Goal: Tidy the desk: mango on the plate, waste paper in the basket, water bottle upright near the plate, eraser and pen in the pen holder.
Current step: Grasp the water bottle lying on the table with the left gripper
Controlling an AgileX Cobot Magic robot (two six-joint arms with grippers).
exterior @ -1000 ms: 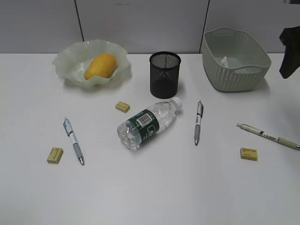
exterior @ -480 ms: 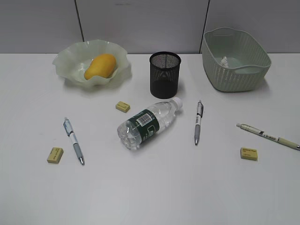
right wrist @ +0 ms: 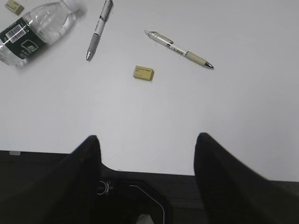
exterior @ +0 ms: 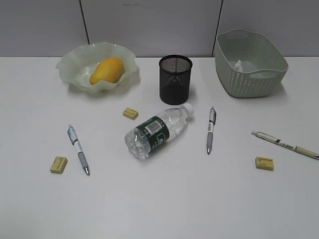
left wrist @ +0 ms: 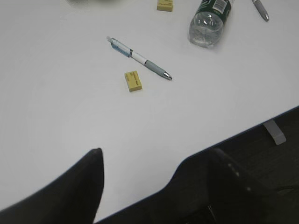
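The mango [exterior: 106,70] lies in the ruffled plate [exterior: 70,67] at the back left. The waste paper [exterior: 238,65] sits inside the basket [exterior: 249,82] at the back right. On its side in the middle of the desk [exterior: 164,199] lies the water bottle [exterior: 155,131], cap towards the empty pen holder [exterior: 175,78]. Three pens [exterior: 78,149] [exterior: 211,129] [exterior: 285,145] and three erasers [exterior: 130,113] [exterior: 58,165] [exterior: 264,163] lie loose. My left gripper [left wrist: 154,156] and right gripper [right wrist: 148,140] hover open and empty over the desk's front edge, outside the exterior view.
The left wrist view shows the left pen [left wrist: 139,58], an eraser [left wrist: 133,80] and the bottle's base [left wrist: 209,23]. The right wrist view shows the cream pen [right wrist: 180,49], an eraser [right wrist: 143,72] and the grey pen [right wrist: 99,30]. A wall stands behind the desk.
A dark part of the right arm at the exterior view's right edge, beside the basket, has withdrawn out of frame. The objects have not moved.
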